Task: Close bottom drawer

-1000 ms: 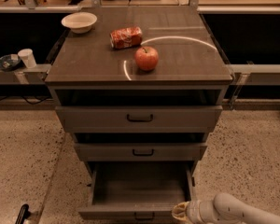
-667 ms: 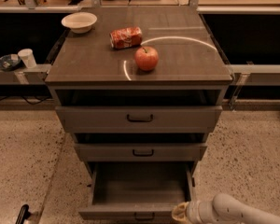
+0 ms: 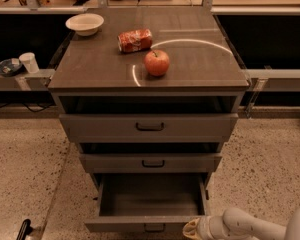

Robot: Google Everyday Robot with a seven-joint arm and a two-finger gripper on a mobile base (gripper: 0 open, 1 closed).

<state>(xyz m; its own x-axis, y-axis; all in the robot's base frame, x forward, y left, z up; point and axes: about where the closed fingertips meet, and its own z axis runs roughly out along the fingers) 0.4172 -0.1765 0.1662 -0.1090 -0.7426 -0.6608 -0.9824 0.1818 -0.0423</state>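
- Grey-brown cabinet (image 3: 100, 69) fills the centre of the view; 3 drawers stacked down its front, all pulled out to some degree.
- Bottom drawer (image 3: 120, 225): lowest in the cabinet and pulled out furthest, with the inside visible from above. Flat front, small dark handle at mid-front.
- Middle drawer (image 3: 190, 162): directly above it in the cabinet, out only a little, same small handle.
- Top drawer (image 3: 100, 128): taller, wider handle, sticks out slightly under the cabinet top.
- Gripper (image 3: 192, 229): pale yellowish tip, low at the cabinet's front-right, right at the bottom drawer front's right end. Contact w/ the front is unclear. How far it's spread isn't visible, nor whether it has hold of anything.
- Arm (image 3: 250, 226): white, comes in from the cabinet's lower-right side, roughly level w/ the bottom drawer front.
- On the cabinet top: red apple (image 3: 157, 62) approx central; red-orange packet or can (image 3: 135, 40) lying on its side just behind the apple; white bowl (image 3: 84, 23) at the back-left corner. Thin bright arc of light curves across the top near the apple.
- Left of the cabinet, on a lower ledge: white cup (image 3: 29, 62) beside a dark dish (image 3: 9, 66).
- Speckled floor (image 3: 25, 159) on both sides of the cabinet.
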